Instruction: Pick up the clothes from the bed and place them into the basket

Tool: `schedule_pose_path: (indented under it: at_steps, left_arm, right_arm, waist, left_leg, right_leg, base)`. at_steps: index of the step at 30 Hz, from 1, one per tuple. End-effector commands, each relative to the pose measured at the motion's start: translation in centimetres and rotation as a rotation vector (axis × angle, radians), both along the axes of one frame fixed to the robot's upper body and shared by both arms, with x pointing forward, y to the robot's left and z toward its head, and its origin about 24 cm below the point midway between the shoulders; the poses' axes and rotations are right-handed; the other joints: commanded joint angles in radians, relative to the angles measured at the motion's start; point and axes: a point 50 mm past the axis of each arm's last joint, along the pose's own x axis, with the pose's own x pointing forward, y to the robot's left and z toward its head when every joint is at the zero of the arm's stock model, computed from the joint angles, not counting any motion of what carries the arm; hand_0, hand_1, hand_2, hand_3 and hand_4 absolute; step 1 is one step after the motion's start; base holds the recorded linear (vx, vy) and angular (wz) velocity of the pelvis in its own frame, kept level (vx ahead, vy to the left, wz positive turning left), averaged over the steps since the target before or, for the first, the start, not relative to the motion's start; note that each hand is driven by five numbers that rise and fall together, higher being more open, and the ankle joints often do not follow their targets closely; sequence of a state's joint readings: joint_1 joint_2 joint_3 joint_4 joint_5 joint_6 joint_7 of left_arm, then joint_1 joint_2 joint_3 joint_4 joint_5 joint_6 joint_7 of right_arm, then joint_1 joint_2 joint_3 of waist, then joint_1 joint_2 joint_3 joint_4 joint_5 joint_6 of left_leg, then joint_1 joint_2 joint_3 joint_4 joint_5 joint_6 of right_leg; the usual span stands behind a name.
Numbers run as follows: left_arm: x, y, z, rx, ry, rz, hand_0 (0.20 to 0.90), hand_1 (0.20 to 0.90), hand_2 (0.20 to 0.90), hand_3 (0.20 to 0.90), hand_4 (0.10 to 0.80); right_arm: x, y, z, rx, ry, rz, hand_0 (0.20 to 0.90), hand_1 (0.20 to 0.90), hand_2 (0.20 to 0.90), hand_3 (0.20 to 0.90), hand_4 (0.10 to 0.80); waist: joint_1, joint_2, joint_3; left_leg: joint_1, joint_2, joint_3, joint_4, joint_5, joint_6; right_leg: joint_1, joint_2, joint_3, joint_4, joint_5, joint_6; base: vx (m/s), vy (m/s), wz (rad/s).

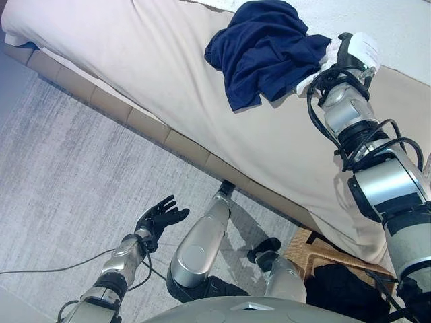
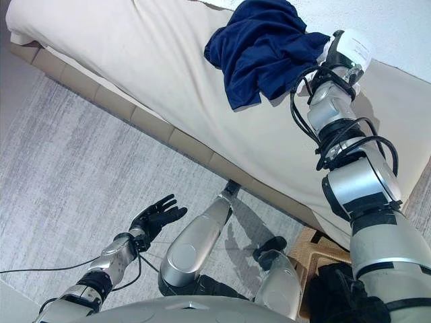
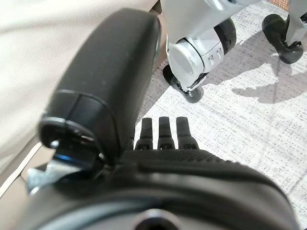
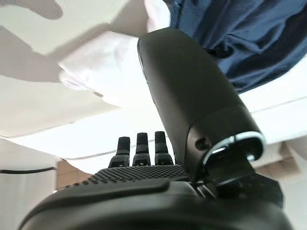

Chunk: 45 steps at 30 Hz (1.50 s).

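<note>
Navy crumpled shirt on bed; right hand beside it, fingers straight.

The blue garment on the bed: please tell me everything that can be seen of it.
The blue garment is dark navy soft cloth, crumpled in a loose heap with folds; an edge hangs toward the bed's near side. It lies on the beige bed, near its far edge. A white cloth lies against its side. The right hand is at that side, beside the white cloth; the right wrist view shows its fingers straight, not curled round the garment. Its type cannot be told.
</note>
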<state>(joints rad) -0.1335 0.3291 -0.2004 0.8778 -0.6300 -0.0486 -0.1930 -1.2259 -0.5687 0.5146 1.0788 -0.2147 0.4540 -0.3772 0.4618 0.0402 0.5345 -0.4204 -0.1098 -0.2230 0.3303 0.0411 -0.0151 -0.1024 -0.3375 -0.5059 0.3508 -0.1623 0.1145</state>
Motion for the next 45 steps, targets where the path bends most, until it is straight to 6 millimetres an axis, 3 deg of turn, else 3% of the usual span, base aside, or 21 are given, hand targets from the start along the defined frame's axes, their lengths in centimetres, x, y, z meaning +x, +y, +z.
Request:
schedule_pose_path:
  at_steps: [1,7,9,14,19,26,32,33,38,42,45]
  left_arm:
    - [-2.4,1.8,-0.5,0.006,-0.003,0.005,0.9,0.9,0.9,0.9,0.8]
    - [-2.6,1.5,-0.1,-0.019,-0.053,-0.003,0.9,0.9,0.9,0.9,0.8]
    - [-2.7,1.7,0.1,-0.03,-0.073,0.008,0.9,0.9,0.9,0.9,0.8]
    - [-3.1,2.6,0.1,-0.028,-0.06,0.06,0.9,0.9,0.9,0.9,0.8]
    - [-3.7,3.2,-0.4,-0.007,-0.016,0.073,0.9,0.9,0.9,0.9,0.8]
    - [-2.4,4.4,0.6,0.099,-0.023,0.017,0.9,0.9,0.9,0.9,0.8]
    - [-1.8,4.1,0.7,0.164,0.004,-0.049,0.9,0.9,0.9,0.9,0.8]
    - [-2.2,3.8,0.2,0.182,0.045,-0.067,0.9,0.9,0.9,0.9,0.8]
    - [-4.5,3.6,-1.6,0.23,0.175,-0.09,0.9,0.9,0.9,0.9,0.8]
    - [-6.7,3.6,-3.2,0.272,0.291,-0.103,0.9,0.9,0.9,0.9,0.8]
    - [-9.2,3.9,-4.4,0.295,0.397,-0.102,0.9,0.9,0.9,0.9,0.8]
  right_arm:
    - [-1.0,-1.9,7.6,-0.066,-0.185,-0.09,0.9,0.9,0.9,0.9,0.8]
    - [-1.5,-3.4,8.2,-0.051,-0.124,-0.148,0.9,0.9,0.9,0.9,0.8]
    - [-1.6,-3.7,8.4,-0.046,-0.121,-0.152,0.3,0.3,0.3,0.2,0.1]
    - [-1.6,-3.5,9.0,-0.04,-0.227,-0.112,0.3,0.3,0.3,0.2,0.1]
    - [-1.5,-2.3,10.1,-0.072,-0.367,-0.05,0.3,0.3,0.3,0.2,0.1]
    - [-3.0,-2.3,12.5,-0.037,-0.611,-0.034,0.3,0.3,0.3,0.2,0.1]
    - [-4.9,-3.3,14.5,-0.033,-0.767,-0.009,0.3,0.3,0.3,0.2,0.1]
    - [-5.9,-3.8,15.5,-0.074,-0.796,0.006,0.3,0.3,0.3,0.2,0.1]
    - [-8.2,-5.7,16.8,-0.111,-0.833,0.02,0.3,0.3,0.3,0.2,0.1]
    - [-9.9,-7.3,17.7,-0.134,-0.872,-0.02,0.3,0.3,0.3,0.2,0.1]
    - [-11.9,-9.1,18.7,-0.155,-0.911,-0.063,0.3,0.3,0.3,0.2,0.1]
  waist:
    - [0.036,0.02,-0.014]
    - [0.039,0.048,-0.014]
    - [0.039,0.05,-0.014]
    - [0.029,0.028,-0.014]
    - [0.014,-0.005,-0.014]
    - [-0.025,-0.069,-0.015]
    - [-0.069,-0.109,-0.118]
    - [-0.087,-0.124,-0.169]
    - [-0.134,-0.145,-0.268]
    - [-0.175,-0.157,-0.333]
    - [-0.224,-0.167,-0.392]
  left_leg:
    - [-0.007,-0.016,0.081,-0.014,-0.112,0.077]
    - [-0.149,-0.015,0.091,0.033,-0.085,0.076]
    - [-0.208,-0.01,0.096,0.046,-0.074,0.074]
    - [-0.281,0.002,0.101,0.088,-0.082,0.074]
    - [-0.26,0.007,0.11,0.12,-0.119,0.076]
    - [-0.067,0.04,0.126,0.028,-0.131,0.075]
    - [0.115,0.077,0.141,-0.133,-0.103,0.041]
    - [0.18,0.084,0.152,-0.188,-0.095,0.027]
    - [0.299,0.088,0.17,-0.272,-0.082,0.017]
    - [0.367,0.086,0.192,-0.321,-0.057,0.023]
    - [0.437,0.09,0.225,-0.366,-0.063,0.027]
  right_leg:
    - [-0.128,-0.013,-0.005,0.165,0.093,-0.024]
    - [-0.293,-0.01,-0.015,0.287,0.04,-0.042]
    - [-0.35,-0.003,-0.02,0.303,0.025,-0.046]
    - [-0.417,0.016,-0.022,0.31,0.024,-0.047]
    - [-0.382,0.035,-0.013,0.266,0.048,-0.036]
    - [-0.201,0.067,0.032,0.118,0.141,-0.004]
    - [-0.022,0.131,0.056,-0.075,0.136,-0.006]
    - [0.041,0.152,0.061,-0.144,0.131,-0.007]
    - [0.127,0.186,0.082,-0.209,0.135,0.002]
    - [0.157,0.195,0.085,-0.238,0.163,0.005]
    - [0.172,0.205,0.117,-0.268,0.182,0.015]
  base:
    - [-0.009,0.057,-0.06]
    - [-0.051,0.052,0.0]
    - [-0.105,0.008,0.0]
    - [-0.091,-0.053,-0.06]
    - [-0.056,-0.05,-0.22]
    - [-0.01,-0.173,-0.15]
    - [0.037,-0.187,-0.08]
    - [0.038,-0.108,-0.12]
    - [0.025,-0.031,-0.08]
    - [-0.046,0.044,-0.11]
    - [-0.011,0.015,-0.14]
